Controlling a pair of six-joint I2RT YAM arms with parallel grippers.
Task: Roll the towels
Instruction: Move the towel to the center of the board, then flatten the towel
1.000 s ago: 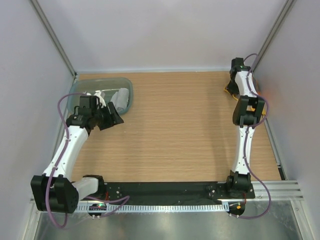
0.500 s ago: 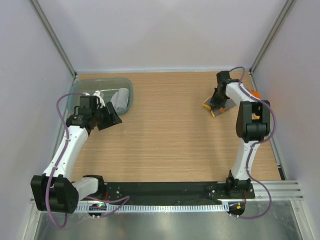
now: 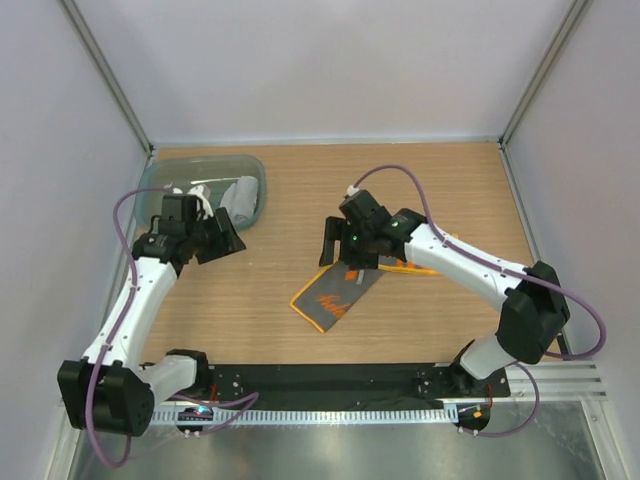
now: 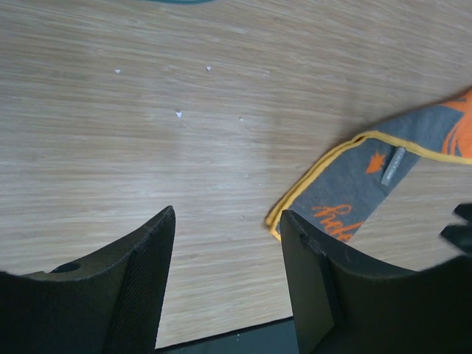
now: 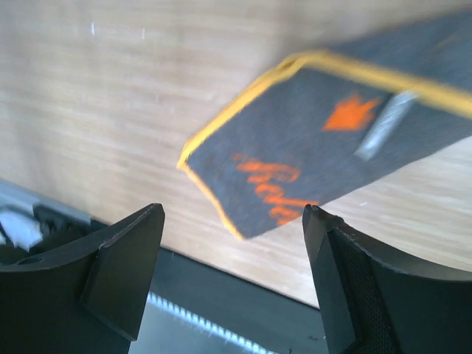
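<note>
The orange-edged towel [image 3: 338, 297] lies partly folded over in the middle of the table with its grey face and orange lettering up. It also shows in the left wrist view [image 4: 369, 184] and the right wrist view [image 5: 317, 147]. My right gripper [image 3: 338, 255] [image 5: 234, 209] hovers above the towel's far end, open, with nothing between its fingers. The light grey towel [image 3: 240, 197] sits rolled inside the teal tub [image 3: 160, 178]. My left gripper [image 3: 225, 240] [image 4: 226, 214] hangs open and empty just in front of the tub.
The tub stands in the far left corner against the wall. A black base strip [image 3: 330, 378] runs along the near table edge. White walls close in the left, right and far sides.
My right arm has swept from the far right corner to the table's middle, bringing the orange towel along. Its jaws have opened and the towel now lies partly folded over. The left arm has stayed put.
</note>
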